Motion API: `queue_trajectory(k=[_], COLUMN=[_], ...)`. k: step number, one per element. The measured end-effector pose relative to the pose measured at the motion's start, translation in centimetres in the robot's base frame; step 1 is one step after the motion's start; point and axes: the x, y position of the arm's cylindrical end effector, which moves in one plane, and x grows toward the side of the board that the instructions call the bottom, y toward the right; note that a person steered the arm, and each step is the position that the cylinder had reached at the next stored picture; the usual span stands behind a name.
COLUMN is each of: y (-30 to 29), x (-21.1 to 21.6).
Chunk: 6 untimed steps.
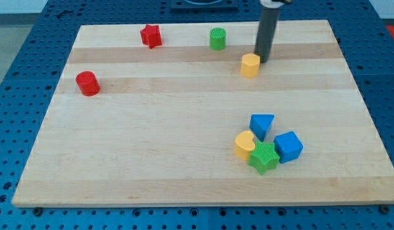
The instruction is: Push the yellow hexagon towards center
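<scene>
The yellow hexagon (250, 65) stands on the wooden board (184, 128), right of middle and near the view's top. My tip (262, 61) is just to the hexagon's right and slightly above it, touching or nearly touching its upper right side. The dark rod rises from there out of the view's top.
A green cylinder (217, 39) and a red star (151, 36) stand near the top edge. A red cylinder (87, 84) is at the left. At lower right cluster a blue triangle (261, 125), a blue cube (288, 147), a green star (264, 157) and a yellow heart-like block (244, 144).
</scene>
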Motion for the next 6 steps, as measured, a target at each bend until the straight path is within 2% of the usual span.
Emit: queue_trajectory(k=[1,4,6], y=[-3.0,-0.1,-4.0], x=[0.4,7.6,5.6])
